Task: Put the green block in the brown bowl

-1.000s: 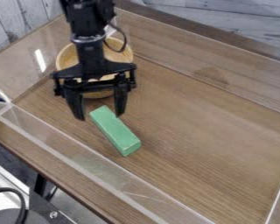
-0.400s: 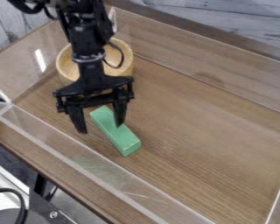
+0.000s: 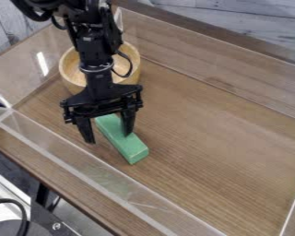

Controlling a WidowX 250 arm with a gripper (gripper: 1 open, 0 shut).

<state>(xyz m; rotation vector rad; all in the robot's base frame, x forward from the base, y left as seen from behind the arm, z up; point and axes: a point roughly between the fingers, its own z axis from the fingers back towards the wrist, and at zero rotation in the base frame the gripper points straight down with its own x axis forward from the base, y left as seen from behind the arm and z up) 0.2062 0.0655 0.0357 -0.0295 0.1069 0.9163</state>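
On the table: a wood-grain table (image 3: pixel 224 111) fenced by low clear walls (image 3: pixel 64 189), one along the near edge and others at the sides.
Around the block: nothing else lies on the wood but the brown bowl (image 3: pixel 71 66), behind the arm near the far left corner.
In the way: the black arm rises in front of the bowl and hides much of it.
Open room: wide bare wood to the right and toward the near wall.
Bowl contents: none to be seen, partly covered.
Gripper (image 3: pixel 103 127): pointing down, jaws spread wide, one finger left of the block, the other above its top, holding nothing.
Green block (image 3: pixel 123 140): flat on the table, lying diagonally, its near end free.
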